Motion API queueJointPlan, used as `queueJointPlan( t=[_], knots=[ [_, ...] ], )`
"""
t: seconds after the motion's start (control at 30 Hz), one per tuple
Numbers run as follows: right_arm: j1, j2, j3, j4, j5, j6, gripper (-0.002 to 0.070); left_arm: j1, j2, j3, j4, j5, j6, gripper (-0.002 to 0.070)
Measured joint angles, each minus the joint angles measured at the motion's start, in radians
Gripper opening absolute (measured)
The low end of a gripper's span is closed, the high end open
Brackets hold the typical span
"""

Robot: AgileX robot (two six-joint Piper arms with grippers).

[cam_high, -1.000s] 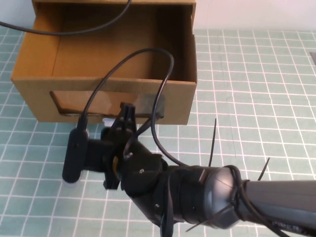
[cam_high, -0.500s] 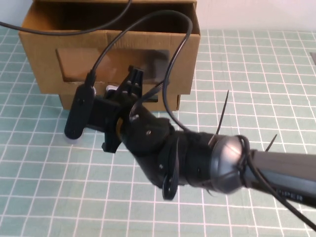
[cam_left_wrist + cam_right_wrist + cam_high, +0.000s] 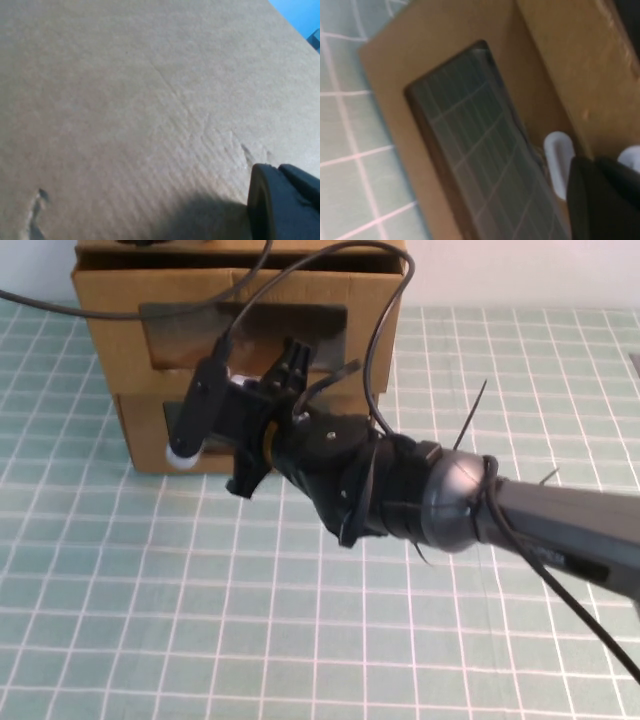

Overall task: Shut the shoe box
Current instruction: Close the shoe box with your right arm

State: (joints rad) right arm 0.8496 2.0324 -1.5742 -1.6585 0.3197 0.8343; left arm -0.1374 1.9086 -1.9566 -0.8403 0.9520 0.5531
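The shoe box [image 3: 110,330] is the upper of two stacked brown cardboard boxes at the far left, with a clear window [image 3: 180,325] in its front. Its drawer front stands about level with its outer shell. My right gripper [image 3: 297,352] is shut and its tip presses against that front beside the window. The right wrist view shows the shoe box [image 3: 580,50], its white tab [image 3: 631,156] and one dark finger [image 3: 605,200]. My left gripper is out of the high view. Its wrist view shows one dark finger [image 3: 280,205] against plain cardboard [image 3: 125,100].
A slightly narrower like box [image 3: 145,430] lies under the shoe box, and the right wrist view shows its window [image 3: 470,140] and white tab [image 3: 557,162]. The green grid mat [image 3: 150,590] covers the table. Black cables [image 3: 380,330] loop over the right arm in front of the boxes.
The drawer stood pulled out toward me with its inside open. My right gripper moved away from me and pushed the drawer front back into the shell.
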Motion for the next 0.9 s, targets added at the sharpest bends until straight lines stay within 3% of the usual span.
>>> queueJointPlan(
  t=[0.5,0.9],
  knots=[
    [-0.063,0.089,-0.104,0.000,-0.046,0.005,-0.0014,0.000,0.000,0.000,0.002,0.000,0.006,-0.0005],
    [-0.048,0.002,-0.106,0.174,-0.168,0.005,-0.0014,0.000,-0.023,0.000,0.002,-0.006,0.036,-0.0005]
  ],
)
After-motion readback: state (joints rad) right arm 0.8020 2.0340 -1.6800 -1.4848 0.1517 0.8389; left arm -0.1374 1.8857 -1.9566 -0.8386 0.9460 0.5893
